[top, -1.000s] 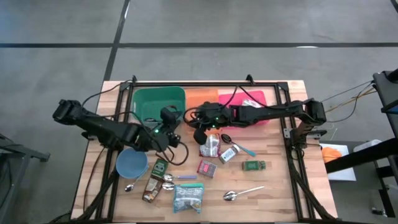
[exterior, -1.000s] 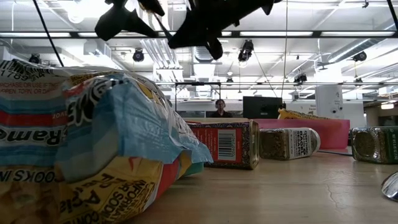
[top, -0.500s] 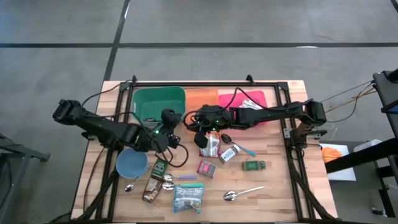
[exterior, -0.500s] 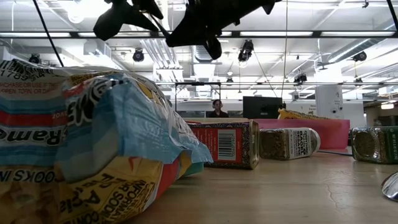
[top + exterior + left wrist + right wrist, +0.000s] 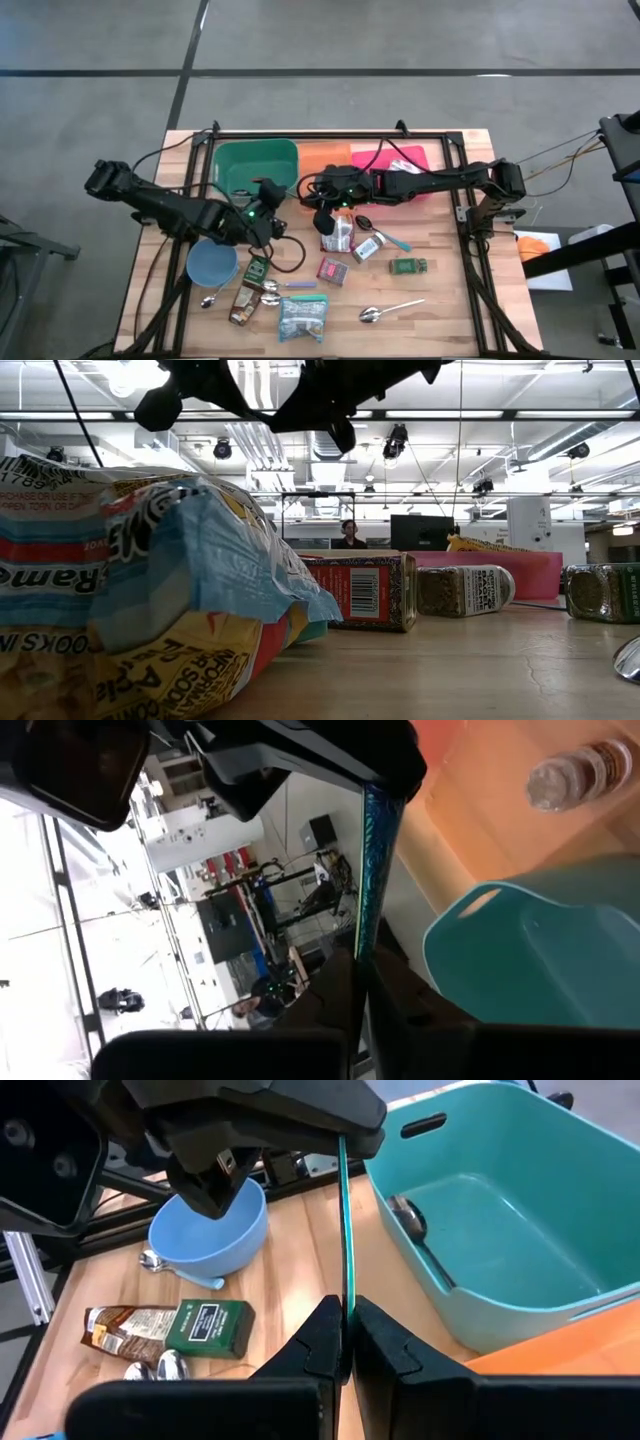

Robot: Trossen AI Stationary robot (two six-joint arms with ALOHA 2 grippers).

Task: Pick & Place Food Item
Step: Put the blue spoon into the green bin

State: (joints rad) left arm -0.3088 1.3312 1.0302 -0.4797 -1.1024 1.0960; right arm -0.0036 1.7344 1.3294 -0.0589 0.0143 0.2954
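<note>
Teal flat packet (image 5: 346, 1230) hangs edge-on above the wooden table (image 5: 450, 290), beside the green bin (image 5: 255, 165); right gripper (image 5: 346, 1342) pinches one edge, left gripper (image 5: 272, 196) is clamped on the opposite edge

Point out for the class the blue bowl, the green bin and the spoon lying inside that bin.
blue bowl (image 5: 210, 1230): right wrist view, on its inside.
green bin (image 5: 520, 1200): right wrist view, on its bare floor.
spoon (image 5: 408, 1218): right wrist view, on its bowl end.
</note>
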